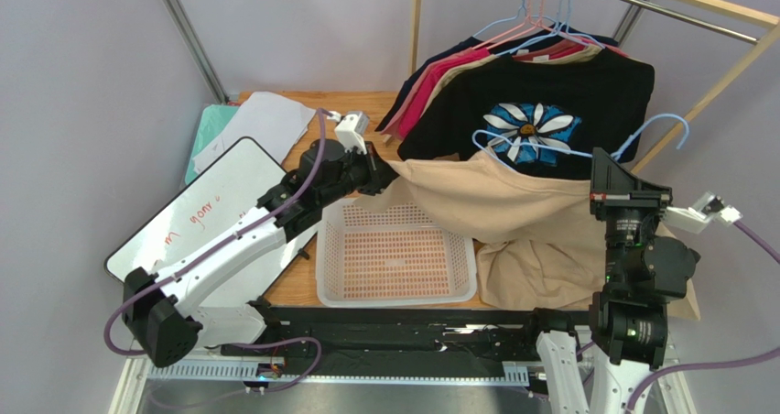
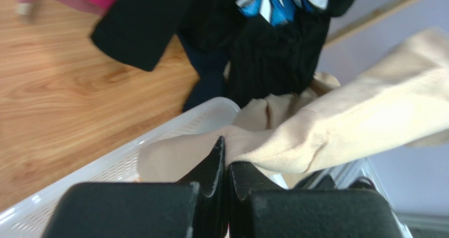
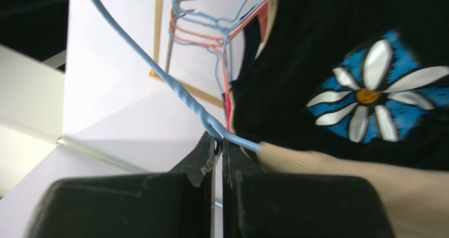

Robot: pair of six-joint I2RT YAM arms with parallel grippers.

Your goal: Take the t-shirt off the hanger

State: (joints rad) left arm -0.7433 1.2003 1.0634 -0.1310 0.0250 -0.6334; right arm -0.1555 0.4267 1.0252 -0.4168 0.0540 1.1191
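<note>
A beige t-shirt [image 1: 494, 203] hangs stretched between my two grippers over the white basket [image 1: 395, 290]. Its light blue wire hanger [image 1: 661, 121] sticks out at the right, hook up. My left gripper [image 1: 383, 172] is shut on the shirt's left end; in the left wrist view the fingers [image 2: 218, 161] pinch beige cloth [image 2: 337, 127]. My right gripper [image 1: 612, 190] is shut on the hanger; in the right wrist view the blue wire [image 3: 211, 123] runs between the closed fingertips [image 3: 208, 148], and the shirt's collar [image 3: 295, 158] sits just right of them.
A black daisy-print t-shirt [image 1: 549, 112] and several other shirts hang on a wooden rack [image 1: 696, 11] behind. A whiteboard [image 1: 211, 212] and papers [image 1: 256, 125] lie at the left. The basket rim also shows in the left wrist view [image 2: 158, 132].
</note>
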